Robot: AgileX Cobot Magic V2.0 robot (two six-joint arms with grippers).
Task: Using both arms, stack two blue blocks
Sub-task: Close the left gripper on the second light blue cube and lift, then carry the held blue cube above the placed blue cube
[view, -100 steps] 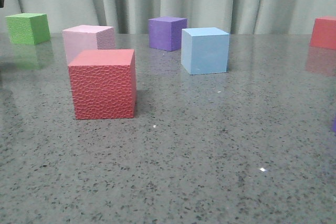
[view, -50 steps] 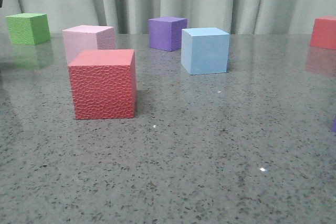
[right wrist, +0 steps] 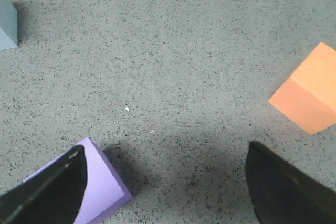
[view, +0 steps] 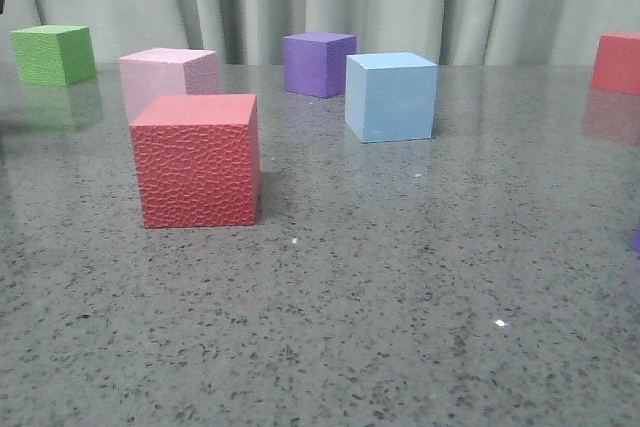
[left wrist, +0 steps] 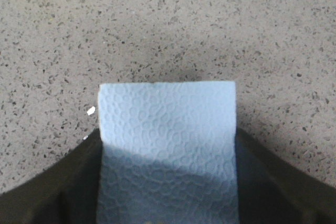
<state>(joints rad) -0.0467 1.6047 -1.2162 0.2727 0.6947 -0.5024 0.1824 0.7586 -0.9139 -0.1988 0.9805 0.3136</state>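
One smooth light-blue block [view: 390,97] stands on the grey table, right of centre toward the back. A second blue block [left wrist: 167,114], with a pebbled surface, shows only in the left wrist view. My left gripper [left wrist: 167,132] is shut on it, a black finger pressed against each side. My right gripper [right wrist: 165,150] hangs open over bare tabletop with nothing between its fingers. Only a dark sliver of the left gripper shows in the front view.
In front stand a red pebbled cube [view: 197,160], a pink cube [view: 167,77], a green cube [view: 54,53], a purple cube [view: 318,62] and a red cube [view: 617,62]. By the right gripper lie a lilac cube [right wrist: 107,184], an orange cube [right wrist: 312,90] and a grey-blue corner [right wrist: 6,24].
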